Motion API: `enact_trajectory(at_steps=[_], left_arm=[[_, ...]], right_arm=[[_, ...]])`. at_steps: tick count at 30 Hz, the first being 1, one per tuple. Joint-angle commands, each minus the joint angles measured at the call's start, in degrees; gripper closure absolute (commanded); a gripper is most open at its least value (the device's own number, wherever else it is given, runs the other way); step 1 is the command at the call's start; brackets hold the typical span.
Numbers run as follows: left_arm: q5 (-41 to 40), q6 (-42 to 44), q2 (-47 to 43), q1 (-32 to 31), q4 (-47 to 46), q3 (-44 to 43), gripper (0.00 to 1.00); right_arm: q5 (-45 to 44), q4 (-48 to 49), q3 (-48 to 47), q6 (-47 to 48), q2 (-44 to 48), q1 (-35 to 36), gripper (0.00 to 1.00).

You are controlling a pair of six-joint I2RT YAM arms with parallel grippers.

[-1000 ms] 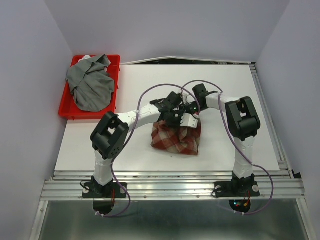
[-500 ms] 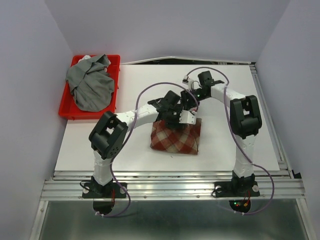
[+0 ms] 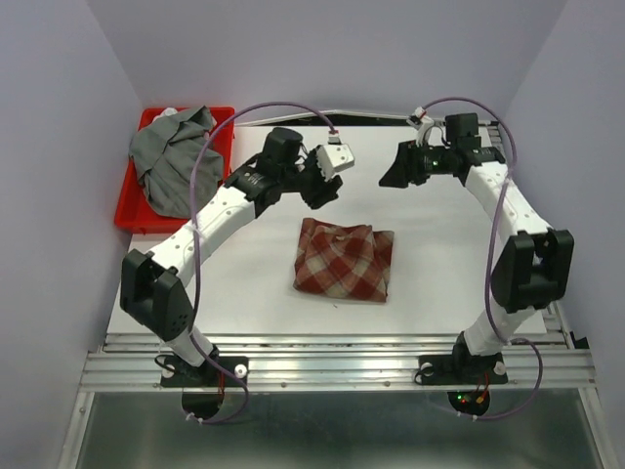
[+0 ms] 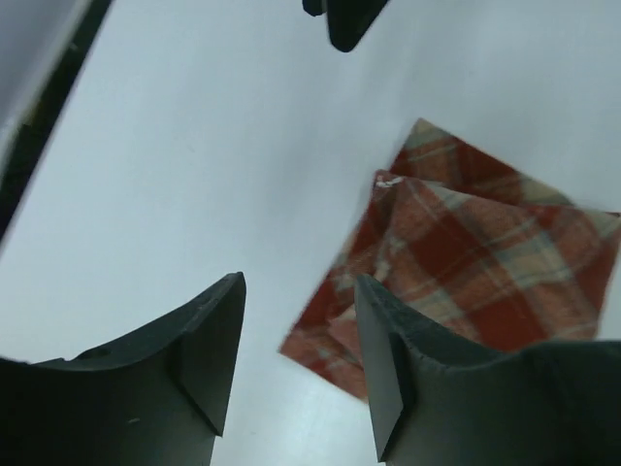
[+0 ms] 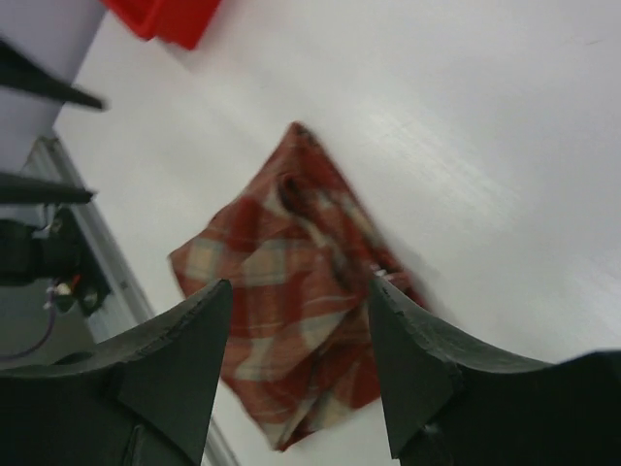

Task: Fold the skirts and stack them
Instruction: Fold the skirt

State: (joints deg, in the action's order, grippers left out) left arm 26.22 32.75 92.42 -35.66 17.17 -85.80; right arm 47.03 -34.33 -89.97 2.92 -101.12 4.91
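Note:
The red-and-cream plaid skirt (image 3: pixel 344 261) lies folded in a rough square at the table's centre, free of both grippers. It also shows in the left wrist view (image 4: pixel 485 277) and the right wrist view (image 5: pixel 281 267). The grey skirt (image 3: pixel 176 164) lies bunched in the red tray (image 3: pixel 125 217) at the back left. My left gripper (image 3: pixel 320 188) is open and empty, raised behind the plaid skirt; in its own view (image 4: pixel 299 286) nothing is between the fingers. My right gripper (image 3: pixel 393 174) is open and empty, raised at the back right; its own view (image 5: pixel 299 286) shows the same.
The white table top (image 3: pixel 449 274) ends in a metal rail (image 3: pixel 332 366) at the near edge. Purple-grey walls close in the left, back and right. A corner of the red tray shows in the right wrist view (image 5: pixel 165 15). Cables loop above both arms.
Both grippers have let go of the plaid skirt and risen away from it, the left toward the back left, the right toward the back right. The skirt now lies flatter.

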Motion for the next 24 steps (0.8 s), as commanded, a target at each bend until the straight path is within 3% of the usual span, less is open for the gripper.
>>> enact_trajectory(at_steps=[1, 4, 10, 17, 24], left_arm=[[11.39, -20.51, -1.89, 2.78, -3.27, 8.09, 0.43], [10.79, -22.57, -1.98, 3.93, -7.41, 12.58, 0.39], [8.33, -5.29, 6.35, 3.58, 3.45, 3.46, 0.34], [4.99, 6.77, 14.79, 2.88, 10.76, -2.52, 0.33], [4.37, 12.42, 20.78, 2.79, 16.67, -7.01, 0.36]], right_arm=[[6.85, 1.80, 12.08, -4.22, 9.16, 5.19, 0.37], [0.82, 3.29, 18.75, -3.62, 11.90, 9.15, 0.34], [-8.52, 4.89, 21.07, 0.51, 10.34, 9.68, 0.36], [-5.81, 5.59, 20.81, -0.72, 4.53, 10.21, 0.37], [-4.49, 5.59, 20.45, -0.81, 1.45, 10.21, 0.43]])
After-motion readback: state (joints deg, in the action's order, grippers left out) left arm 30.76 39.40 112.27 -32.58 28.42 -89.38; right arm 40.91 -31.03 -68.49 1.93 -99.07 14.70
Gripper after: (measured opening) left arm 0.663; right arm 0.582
